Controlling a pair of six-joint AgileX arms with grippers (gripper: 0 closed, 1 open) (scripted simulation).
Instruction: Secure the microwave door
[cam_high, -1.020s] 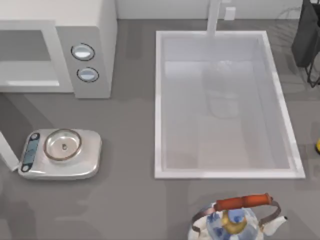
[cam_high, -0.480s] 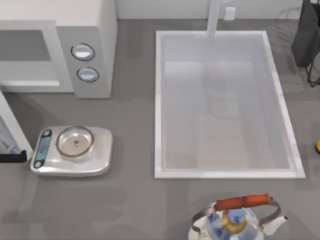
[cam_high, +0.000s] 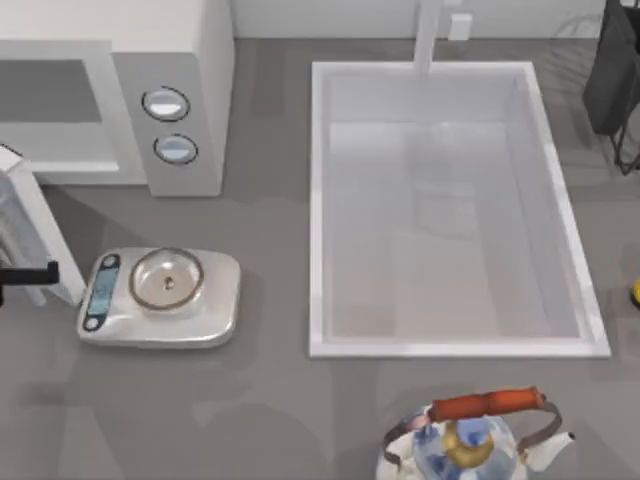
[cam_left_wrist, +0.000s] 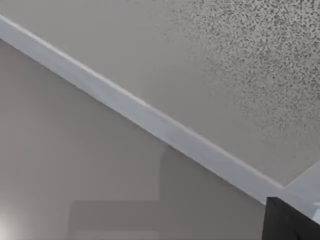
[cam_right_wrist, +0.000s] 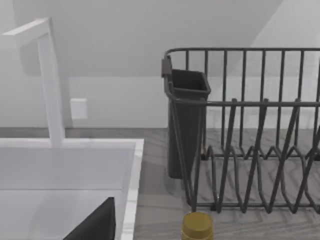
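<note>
Top view: kitchen scale (cam_high: 160, 298) beside half-open microwave door (cam_high: 30, 235).

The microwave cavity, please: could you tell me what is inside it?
The microwave stands open, its door swung out toward the scale. The visible part of the cavity shows only grey walls and a pale floor. Its left end is cut off by the picture's edge.

We see the microwave (cam_high: 115, 90) at the desk's back left, its door (cam_high: 35, 235) swung out beside the scale (cam_high: 160, 298); the sink (cam_high: 318, 200) lies right, the kettle (cam_high: 470, 440) before it.
</note>
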